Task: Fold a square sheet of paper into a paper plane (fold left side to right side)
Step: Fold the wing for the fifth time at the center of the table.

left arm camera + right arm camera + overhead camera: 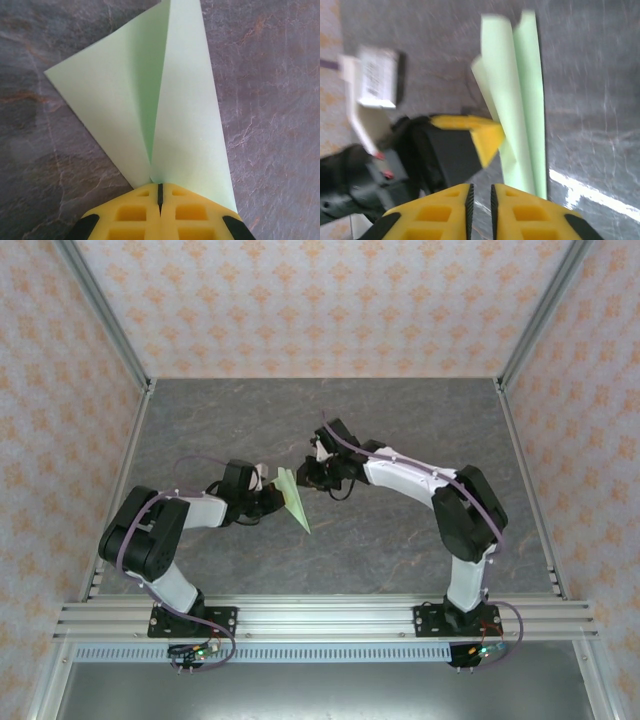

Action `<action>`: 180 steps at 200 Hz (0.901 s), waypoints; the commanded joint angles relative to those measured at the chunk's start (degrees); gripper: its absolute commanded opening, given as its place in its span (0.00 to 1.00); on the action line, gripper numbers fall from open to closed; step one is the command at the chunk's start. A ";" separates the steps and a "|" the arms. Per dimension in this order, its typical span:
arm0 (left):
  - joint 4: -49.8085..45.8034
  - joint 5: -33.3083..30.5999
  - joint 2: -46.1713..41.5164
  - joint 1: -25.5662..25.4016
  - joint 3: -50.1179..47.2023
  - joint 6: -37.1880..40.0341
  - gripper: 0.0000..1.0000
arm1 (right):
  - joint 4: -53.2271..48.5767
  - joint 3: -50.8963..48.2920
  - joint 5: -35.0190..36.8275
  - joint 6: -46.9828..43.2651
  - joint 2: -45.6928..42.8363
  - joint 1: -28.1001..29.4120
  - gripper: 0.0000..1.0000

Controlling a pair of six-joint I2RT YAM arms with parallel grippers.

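The pale green paper plane [293, 502] is a narrow folded dart on the grey table, its tip pointing toward the near edge. My left gripper [268, 496] is shut on its left edge. In the left wrist view the yellow jaws [160, 189] meet on the paper plane [180, 110], whose two flaps spread upward from the pinch. My right gripper [309, 472] hovers just right of the plane's far end. In the right wrist view its jaws [480, 192] stand a narrow gap apart with nothing between them, the paper plane [520, 100] lying just ahead to the right.
The grey marbled table [400, 540] is walled by patterned panels, with an aluminium rail [320, 618] along the near edge. The left arm's yellow finger [487, 136] and black wrist body [435, 155] sit close in front of the right gripper.
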 commanded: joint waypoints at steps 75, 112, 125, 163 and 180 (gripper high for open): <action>-4.20 -1.32 1.91 -0.12 2.88 0.70 0.00 | 3.23 1.02 -5.35 -0.90 6.70 3.22 0.19; -4.46 -1.07 2.01 -0.12 3.34 0.87 0.00 | 2.40 1.64 -4.33 -1.53 8.55 3.21 0.19; -4.81 -1.14 2.02 -0.12 3.51 0.98 0.00 | 2.34 1.43 -4.49 -1.55 9.03 3.22 0.19; -5.01 -1.50 2.09 -0.12 3.66 0.88 0.00 | 4.06 -0.51 -5.00 -0.99 9.29 3.30 0.19; -4.95 -1.50 2.20 -0.12 3.82 0.72 0.00 | 5.77 -1.54 -5.24 -0.22 9.30 3.30 0.19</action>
